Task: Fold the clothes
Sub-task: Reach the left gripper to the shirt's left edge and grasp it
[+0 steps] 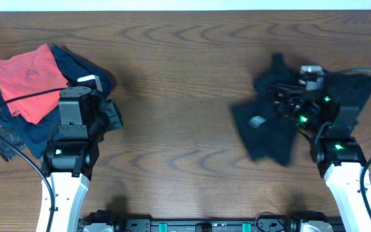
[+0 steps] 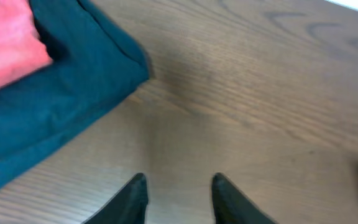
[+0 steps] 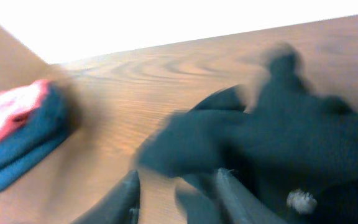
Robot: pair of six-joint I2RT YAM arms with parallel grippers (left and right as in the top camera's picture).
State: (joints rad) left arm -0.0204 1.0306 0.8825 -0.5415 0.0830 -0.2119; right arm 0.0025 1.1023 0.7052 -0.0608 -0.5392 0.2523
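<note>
Brown wood-grain counter (image 1: 185, 77). Item: black soft-fabric T-shirt (image 1: 269, 138), crumpled, right side. Right hand (image 3: 178, 186) over it, fingers parted, grip unclear. Left hand (image 2: 179, 186) part-open, empty, beside coral-red folded garment (image 1: 28, 74) on navy-blue folded garment (image 1: 85, 71). Advice: probably spread flat first, pinching single-layer edges.

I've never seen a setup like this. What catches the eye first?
A crumpled black T-shirt sprawls on the right of the wooden table, with the right gripper up above it. On the far left, a coral-red garment lies atop a navy-blue garment, and the left gripper hovers beside them over bare wood.
</note>
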